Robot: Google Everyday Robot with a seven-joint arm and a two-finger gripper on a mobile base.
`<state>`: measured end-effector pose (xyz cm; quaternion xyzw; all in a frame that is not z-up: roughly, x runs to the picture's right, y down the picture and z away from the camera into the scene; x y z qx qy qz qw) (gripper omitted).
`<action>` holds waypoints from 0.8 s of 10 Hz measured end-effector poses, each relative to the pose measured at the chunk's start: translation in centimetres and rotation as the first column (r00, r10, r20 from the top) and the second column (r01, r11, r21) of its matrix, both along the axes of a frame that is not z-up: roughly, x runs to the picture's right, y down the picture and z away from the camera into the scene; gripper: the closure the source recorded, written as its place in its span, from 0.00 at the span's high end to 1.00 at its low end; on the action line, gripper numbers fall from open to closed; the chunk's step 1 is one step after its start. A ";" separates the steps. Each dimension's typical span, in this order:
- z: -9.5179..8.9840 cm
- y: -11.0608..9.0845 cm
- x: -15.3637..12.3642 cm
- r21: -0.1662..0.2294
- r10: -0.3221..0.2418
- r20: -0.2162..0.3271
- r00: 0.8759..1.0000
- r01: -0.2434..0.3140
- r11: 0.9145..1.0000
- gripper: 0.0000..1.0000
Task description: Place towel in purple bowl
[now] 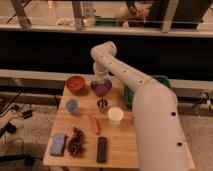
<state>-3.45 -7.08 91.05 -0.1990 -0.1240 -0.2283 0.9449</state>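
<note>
- The gripper claw (101, 80) hangs tip-down over the far side of a wooden table (125, 145).
- The purple bowl (101, 89) sits directly beneath the claw.
- The claw is shut, but we cannot tell whether it holds the towel, which we cannot pick out.
- A red-orange bowl (76, 84) sits just left of the claw; a white cup (115, 116) stands nearer us.

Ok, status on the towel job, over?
Claw over purple bowl, at its far rim. Towel not made out. Red-orange bowl beside it, apart; nothing between claw and bowl.
</note>
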 end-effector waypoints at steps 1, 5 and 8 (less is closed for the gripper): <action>0.1 0.0 -0.1 -0.001 0.000 0.001 1.000 0.000 1.000 0.00; 0.1 0.0 0.0 -0.004 -0.002 -0.002 1.000 0.002 1.000 0.09; 0.1 0.0 0.0 -0.003 -0.002 -0.002 1.000 0.002 1.000 0.39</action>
